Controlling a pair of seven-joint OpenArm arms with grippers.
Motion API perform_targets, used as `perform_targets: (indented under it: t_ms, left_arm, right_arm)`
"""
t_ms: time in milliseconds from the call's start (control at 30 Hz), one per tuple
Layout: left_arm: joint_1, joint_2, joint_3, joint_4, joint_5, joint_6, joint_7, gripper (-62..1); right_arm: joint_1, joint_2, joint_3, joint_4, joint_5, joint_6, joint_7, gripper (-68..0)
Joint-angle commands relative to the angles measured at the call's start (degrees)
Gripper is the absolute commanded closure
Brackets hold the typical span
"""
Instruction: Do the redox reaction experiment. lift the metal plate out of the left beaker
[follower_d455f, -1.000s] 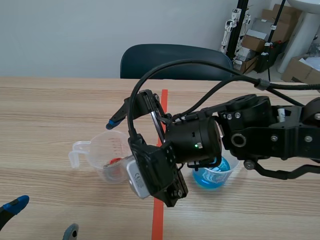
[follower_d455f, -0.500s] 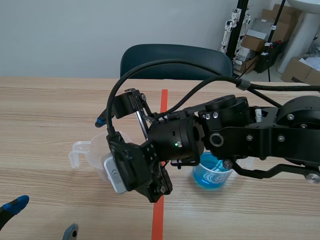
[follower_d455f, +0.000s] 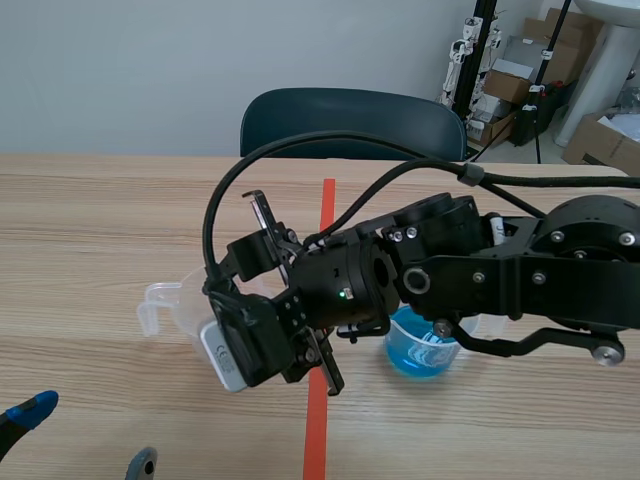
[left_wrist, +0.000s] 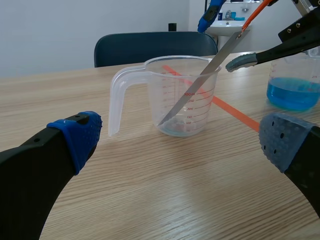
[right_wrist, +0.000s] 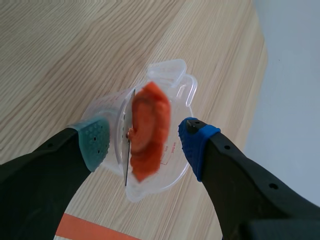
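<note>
My right arm has swung further left across the tape (follower_d455f: 318, 430) in the past second and come lower, so that its wrist now covers most of the left beaker (follower_d455f: 170, 305) in the scene view, where half a second ago more of the rim showed. The right hand (right_wrist: 146, 141) reaches in at a slant from the right over that beaker, only partly open. Its pads (right_wrist: 95, 142) stand one on each side of the plate (right_wrist: 127, 150), and neither can be seen pressing on it. The plate is in the beaker: its lower end sits on the bottom, and it leans up across the rim on the side away from the handle, tilted, with its top end rising between my right fingers. An orange-red tab (right_wrist: 148, 127) sits at that top end. From the left wrist the same strip shows as a grey diagonal inside the clear, red-marked cup. My left hand (left_wrist: 181, 139) rests low near the front of the desk (follower_d455f: 100, 220), released, short of the beaker and apart from it. The blue beaker (follower_d455f: 425, 350) stands on the far side of the tape, under my right arm, with blue liquid in its lower part. A dark chair (follower_d455f: 350, 120) stands behind the desk.
</note>
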Motion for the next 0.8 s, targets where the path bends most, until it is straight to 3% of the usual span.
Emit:
perform_targets:
  t_ms: [0,300,500,767]
  left_arm:
    - [0.15,-0.04,-0.28,0.46,-0.39,-0.13,-1.25,-62.3]
    - [0.15,-0.04,-0.28,0.46,-0.39,-0.13,-1.22,-62.3]
    - [0.15,-0.04,-0.28,0.46,-0.39,-0.13,-1.22,-62.3]
    - [0.15,-0.04,-0.28,0.46,-0.39,-0.13,-1.22,-62.3]
  right_arm:
    - [1.46,-0.31,-0.70,0.87,0.37,-0.61,0.04,-30.9]
    - [1.44,1.44,-0.70,3.28,0.42,-0.81,1.57,-30.3]
    - [1.44,2.40,-0.70,3.89,0.42,-0.81,1.53,-18.0]
    - [1.27,2.84,-0.70,3.87,0.42,-0.79,0.20,-18.0]
